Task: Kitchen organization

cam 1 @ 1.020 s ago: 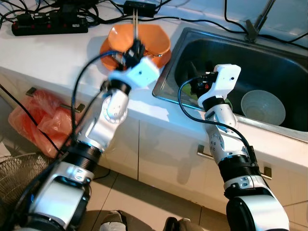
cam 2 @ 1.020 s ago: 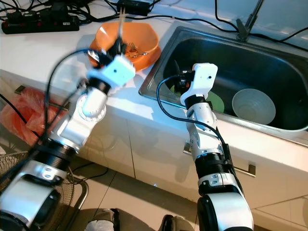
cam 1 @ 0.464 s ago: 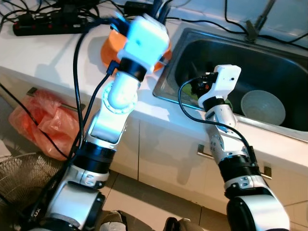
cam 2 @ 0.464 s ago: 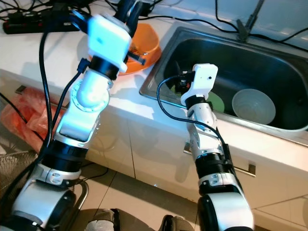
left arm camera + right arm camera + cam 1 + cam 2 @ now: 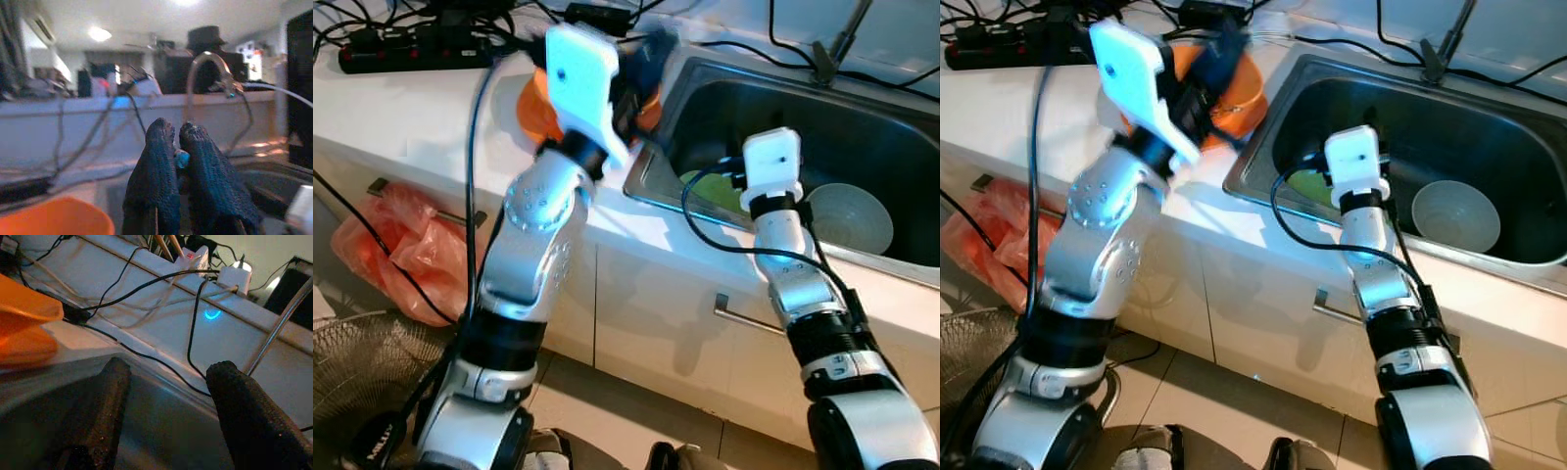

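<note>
My left gripper [image 5: 175, 129] is raised over the counter between the orange bowl [image 5: 1246, 90] and the sink's near corner, blurred in the eye views [image 5: 644, 67]. Its fingers are shut, with a small bluish tip showing between them. Two pale chopsticks [image 5: 164, 244] rise out of frame in the right wrist view; I take them as the thing it holds. My right gripper [image 5: 168, 367] is open and empty, reaching into the steel sink [image 5: 862, 108] above a green plate [image 5: 713, 188]. A pale bowl [image 5: 847, 220] sits on the sink floor to its right.
A black power strip [image 5: 411, 49] and tangled cables lie along the back of the white counter. An orange plastic bag [image 5: 396, 250] hangs by the cabinet at lower left. A cabinet handle [image 5: 744, 318] sticks out below the sink. A fan [image 5: 352, 362] stands on the floor.
My left arm has swung up from the orange bowl and right toward the sink's corner. My right wrist has turned and shifted slightly right over the sink.
</note>
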Controlling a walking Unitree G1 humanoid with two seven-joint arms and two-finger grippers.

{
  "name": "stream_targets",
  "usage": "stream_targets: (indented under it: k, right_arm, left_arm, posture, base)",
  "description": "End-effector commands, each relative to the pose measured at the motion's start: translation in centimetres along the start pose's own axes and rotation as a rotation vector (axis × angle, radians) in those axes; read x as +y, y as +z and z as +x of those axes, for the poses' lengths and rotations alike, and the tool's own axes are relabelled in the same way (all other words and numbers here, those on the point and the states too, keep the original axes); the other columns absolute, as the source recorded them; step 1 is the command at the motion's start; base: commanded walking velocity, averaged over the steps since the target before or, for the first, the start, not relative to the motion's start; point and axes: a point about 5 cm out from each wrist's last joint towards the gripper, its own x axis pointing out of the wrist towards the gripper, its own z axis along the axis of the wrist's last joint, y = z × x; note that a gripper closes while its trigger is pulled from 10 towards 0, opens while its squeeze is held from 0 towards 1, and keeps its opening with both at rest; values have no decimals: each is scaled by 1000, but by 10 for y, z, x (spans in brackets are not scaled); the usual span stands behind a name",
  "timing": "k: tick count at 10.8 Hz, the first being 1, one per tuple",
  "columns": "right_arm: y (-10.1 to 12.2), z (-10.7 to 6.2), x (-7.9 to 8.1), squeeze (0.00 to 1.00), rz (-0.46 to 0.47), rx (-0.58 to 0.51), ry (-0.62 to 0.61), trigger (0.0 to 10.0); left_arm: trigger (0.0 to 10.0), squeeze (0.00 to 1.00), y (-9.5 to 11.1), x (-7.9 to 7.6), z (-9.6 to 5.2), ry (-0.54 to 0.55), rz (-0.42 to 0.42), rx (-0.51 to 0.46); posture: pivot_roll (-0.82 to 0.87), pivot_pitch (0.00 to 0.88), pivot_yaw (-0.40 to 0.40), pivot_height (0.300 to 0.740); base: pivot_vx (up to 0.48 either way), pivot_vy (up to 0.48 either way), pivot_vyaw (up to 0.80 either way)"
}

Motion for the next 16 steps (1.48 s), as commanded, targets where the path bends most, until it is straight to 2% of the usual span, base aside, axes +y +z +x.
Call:
stream_targets:
  k: [1,4,9,16]
  right_arm:
    - [2,3,-2,0,-48,-17,-3,10000]
    - [3,3,0,0,-79,-34,-27,10000]
    - [4,4,1,0,-85,-43,-51,10000]
    - [4,2,10,0,-75,-41,-3,10000]
  left_arm:
    - [10000,0,1,-9,-1,-57,-32,5]
    - [10000,0,-6,-12,-7,-86,-86,62]
    - [10000,0,-19,-18,-17,-149,-86,182]
    - [10000,0,-22,-29,-22,-244,-102,226]
  posture:
    - [127,106,-51,740]
    - [126,110,-54,740]
    - [127,125,-51,740]
    - [127,123,-48,740]
  base:
    - [0,0,0]
    - [0,0,0]
    - [0,0,0]
    - [0,0,0]
